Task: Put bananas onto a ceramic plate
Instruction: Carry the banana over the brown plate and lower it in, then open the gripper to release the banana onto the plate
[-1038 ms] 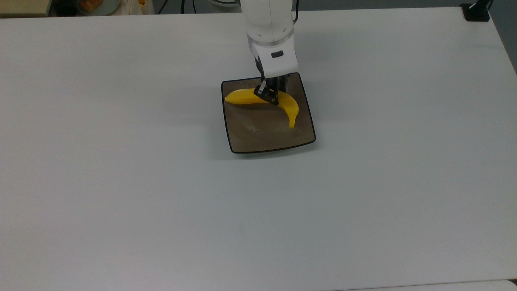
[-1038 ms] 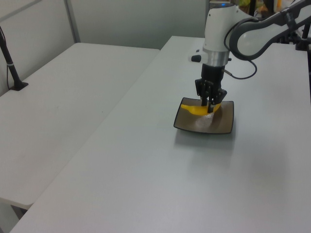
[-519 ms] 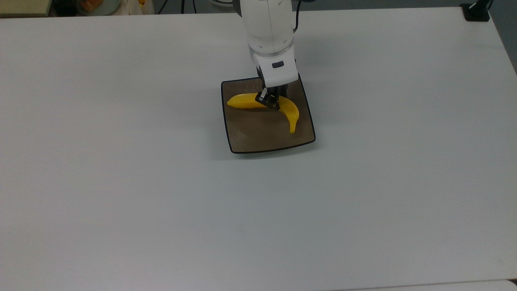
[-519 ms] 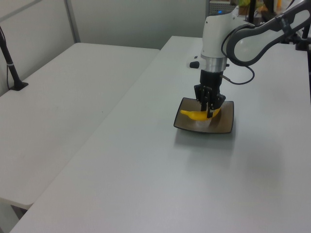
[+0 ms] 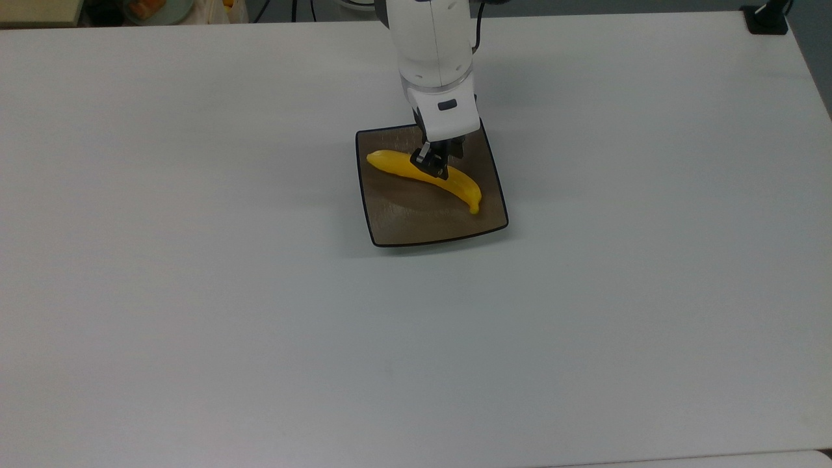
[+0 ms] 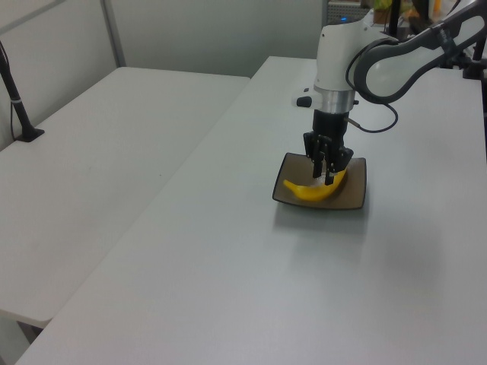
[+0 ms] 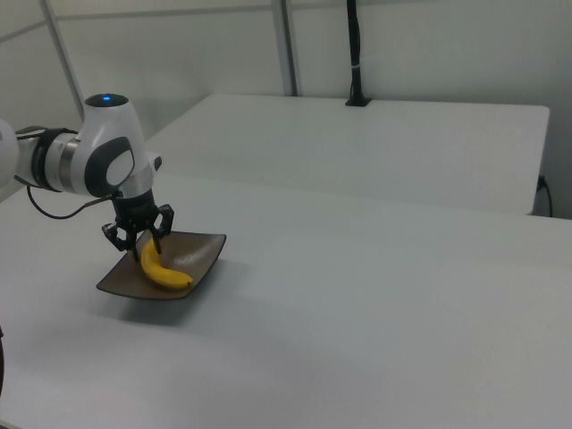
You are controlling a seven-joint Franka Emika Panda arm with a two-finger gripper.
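Observation:
A yellow banana (image 5: 457, 186) lies on the square brown plate (image 5: 422, 226), running from the top view's upper left to its lower right, stem tip near the plate's right edge. My gripper (image 5: 433, 166) hangs straight down over the banana's middle, fingers open and standing to either side of it. In the left view the banana (image 6: 307, 192) rests low on the plate (image 6: 354, 195), just below the gripper (image 6: 327, 174). In the right view the banana (image 7: 166, 273) lies across the plate (image 7: 120, 284), its upper end under the gripper (image 7: 141, 239).
The plate sits on a wide white table (image 5: 260, 325). A black mount (image 5: 767, 19) stands at the top view's upper right corner. A second white table (image 6: 99, 167) with a black post (image 6: 17, 95) adjoins on the left view's left. A small dark piece is part of the arm's wrist.
The banana came down onto the plate and tipped over to lie flatter. The fingers have let go and spread apart around it.

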